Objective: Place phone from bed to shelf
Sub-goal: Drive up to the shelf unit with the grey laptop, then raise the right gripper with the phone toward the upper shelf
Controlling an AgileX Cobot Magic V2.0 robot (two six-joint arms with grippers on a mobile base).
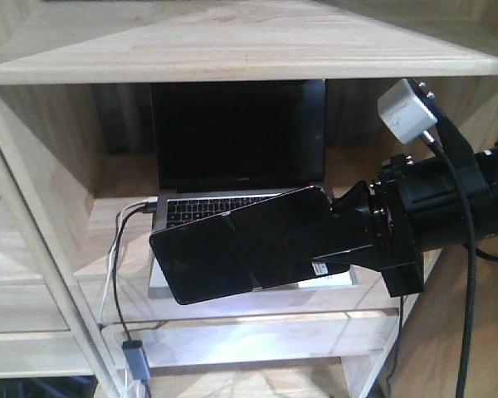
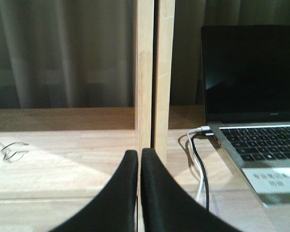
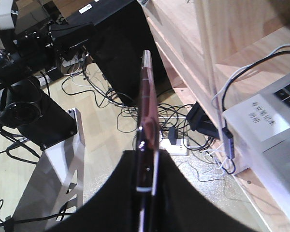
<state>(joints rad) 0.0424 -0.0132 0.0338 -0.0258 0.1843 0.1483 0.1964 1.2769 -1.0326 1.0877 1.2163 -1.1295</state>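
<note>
The right fingers (image 3: 125, 188) are clamped on one end of the phone (image 1: 224, 249). The rest of it juts out past the fingertips (edge-on in the wrist view), held in the air clear of the shelf (image 1: 232, 46). Beyond the fingertips an open grey laptop (image 1: 241, 141) sits in a shelf compartment, its cables (image 1: 116, 274) trailing off the board. The left fingers (image 2: 121, 193) are pressed together with nothing between them, pointing at a wooden upright (image 2: 145, 72). The laptop lies to their right.

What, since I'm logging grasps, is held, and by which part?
Right end effector clamps the phone by one short end; left end effector holds nothing.
</note>
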